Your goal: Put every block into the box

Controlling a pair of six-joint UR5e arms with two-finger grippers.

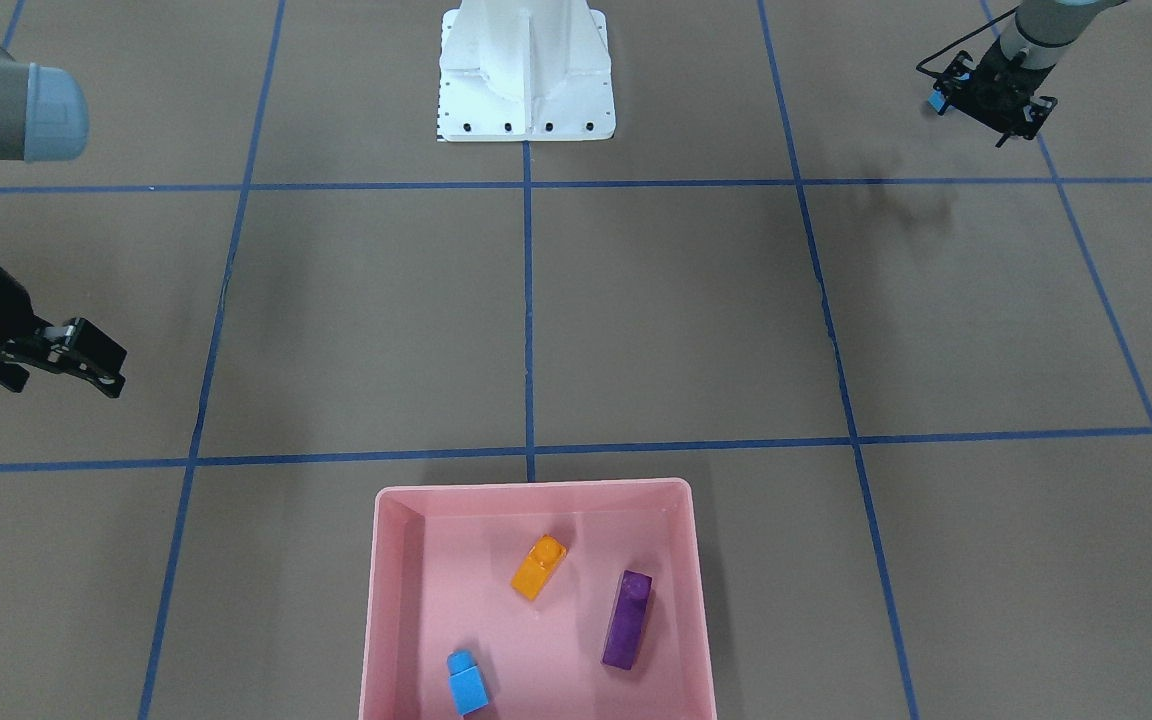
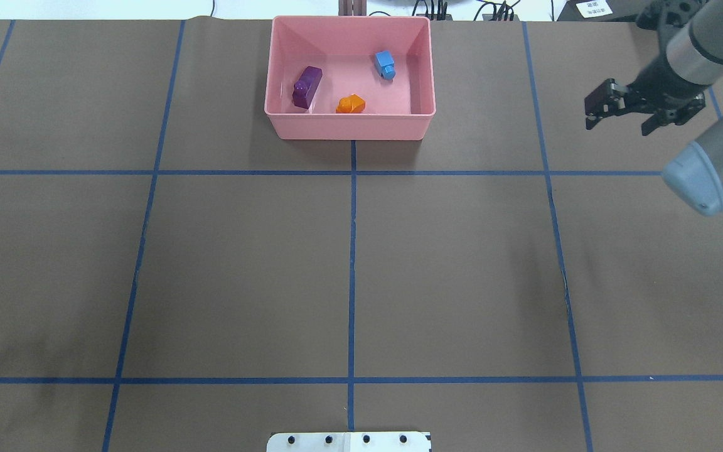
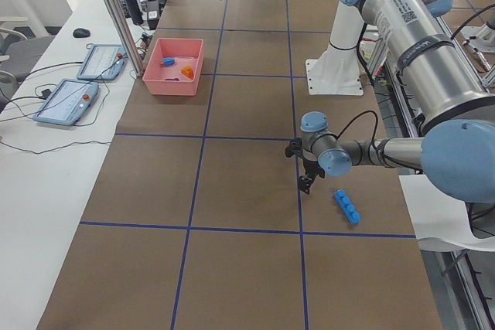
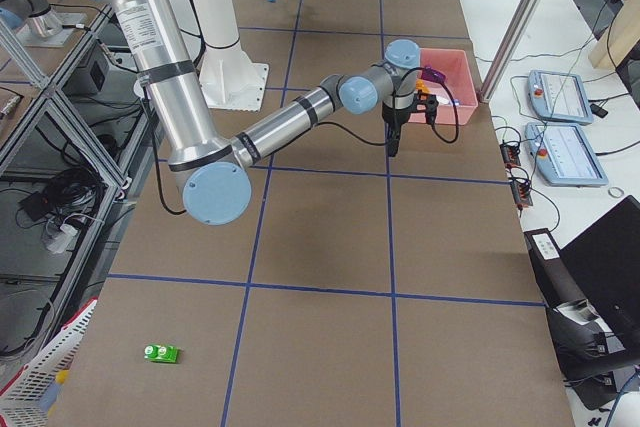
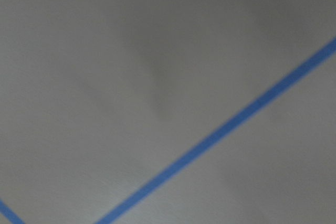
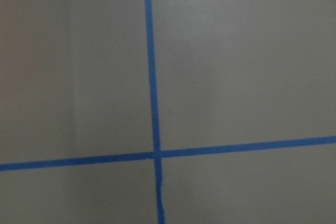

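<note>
Three blocks are seen in the box; the long blue block is seen on the bench just beside the left end effector, whose jaws, seen apart, should be centred across its narrow sides.

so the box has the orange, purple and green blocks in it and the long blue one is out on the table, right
Not quite. The third block in the box is the small blue block, not green, beside the orange block and purple block, as the overhead exterior view shows. The long blue block is indeed out on the table.
</note>
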